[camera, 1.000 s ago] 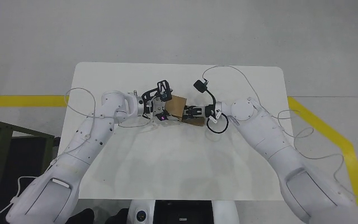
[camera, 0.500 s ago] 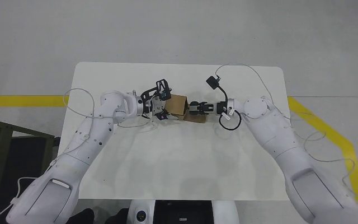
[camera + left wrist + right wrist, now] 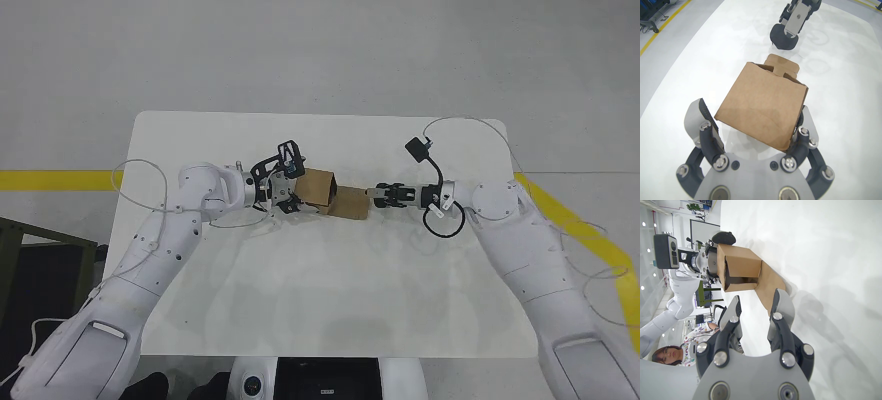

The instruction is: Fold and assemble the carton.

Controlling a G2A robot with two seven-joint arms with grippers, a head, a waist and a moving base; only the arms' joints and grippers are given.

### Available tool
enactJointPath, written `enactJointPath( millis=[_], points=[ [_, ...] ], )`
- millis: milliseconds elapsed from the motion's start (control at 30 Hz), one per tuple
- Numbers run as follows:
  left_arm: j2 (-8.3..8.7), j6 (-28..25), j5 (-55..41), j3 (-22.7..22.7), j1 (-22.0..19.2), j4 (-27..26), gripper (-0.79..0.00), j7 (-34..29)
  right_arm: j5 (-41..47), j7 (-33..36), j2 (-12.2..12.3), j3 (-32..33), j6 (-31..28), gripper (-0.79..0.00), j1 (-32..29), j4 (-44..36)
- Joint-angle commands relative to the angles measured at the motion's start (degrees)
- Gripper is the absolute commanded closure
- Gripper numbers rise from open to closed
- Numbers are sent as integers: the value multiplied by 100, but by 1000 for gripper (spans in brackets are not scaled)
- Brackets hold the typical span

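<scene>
**Position.** The carton (image 3: pixel 320 187) is found on the white table (image 3: pixel 330 300), about midway between the left and right edges and nearer the far edge than the near one. Its open end is turned toward the right edge. One long flap (image 3: pixel 350 203) is laid flat on the surface beyond that end.

**End effectors.** The left gripper (image 3: pixel 751 107) is wide open around the carton's closed end, with the body not pinched between its fingers. The right gripper (image 3: pixel 757 296) is spread and empty, and is held just off the flap's free end.

**Handling, as judged.** The carton is judged light and thin-walled. It is expected to be stiff across its panels, to give at the creases, and to be easily crushed or slid on the smooth top. A moderate grip across the walls is advised. The flap is best taken at its free edge and turned about its crease.
</scene>
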Motion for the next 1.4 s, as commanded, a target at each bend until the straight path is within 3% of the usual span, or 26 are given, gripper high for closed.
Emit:
enactJointPath(
  millis=[0,500,1367],
  points=[
    [-1,7,-12,-6,7,-3,-785,-15,-65,-23,36,71,69,-342,-89,-124],
    [-10,15,-8,-33,32,-32,-785,-60,-151,-72,-23,-211,293,-351,-124,-123],
    [-24,-6,53,-62,59,-39,-785,-39,760,60,-409,-847,-238,-363,384,425]
  ],
)
